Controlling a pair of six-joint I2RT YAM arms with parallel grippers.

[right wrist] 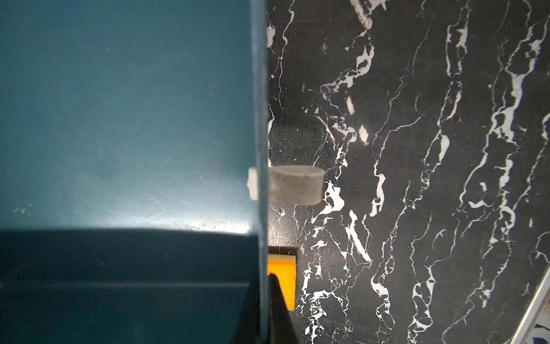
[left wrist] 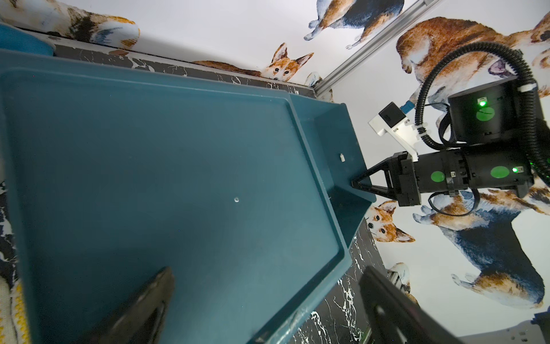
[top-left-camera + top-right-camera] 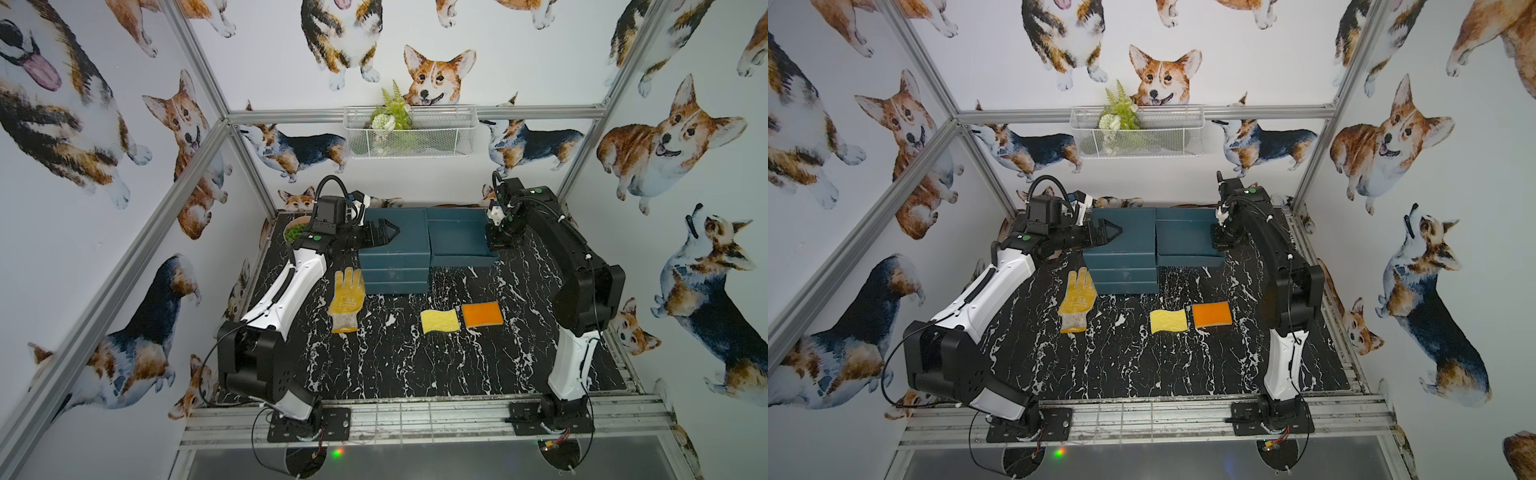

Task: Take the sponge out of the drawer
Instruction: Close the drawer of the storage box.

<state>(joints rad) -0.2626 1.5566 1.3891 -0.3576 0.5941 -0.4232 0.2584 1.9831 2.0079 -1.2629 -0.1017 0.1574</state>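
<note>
Sponge: one, orange; one yellow cloth, one glove, one drawer.

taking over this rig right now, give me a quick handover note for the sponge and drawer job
Left gripper: open, holding nothing, above the top of the drawer unit.
Right gripper: shut on the front wall of the pulled-out drawer, near its knob.
Things: orange sponge and yellow sponge lie side by side on the table, in front of the drawer.
Done: the visible part of the drawer shows nothing inside, so the sponge seems to be out.
Left: probably only to push the drawer shut, let go of it and draw the arms back.
</note>
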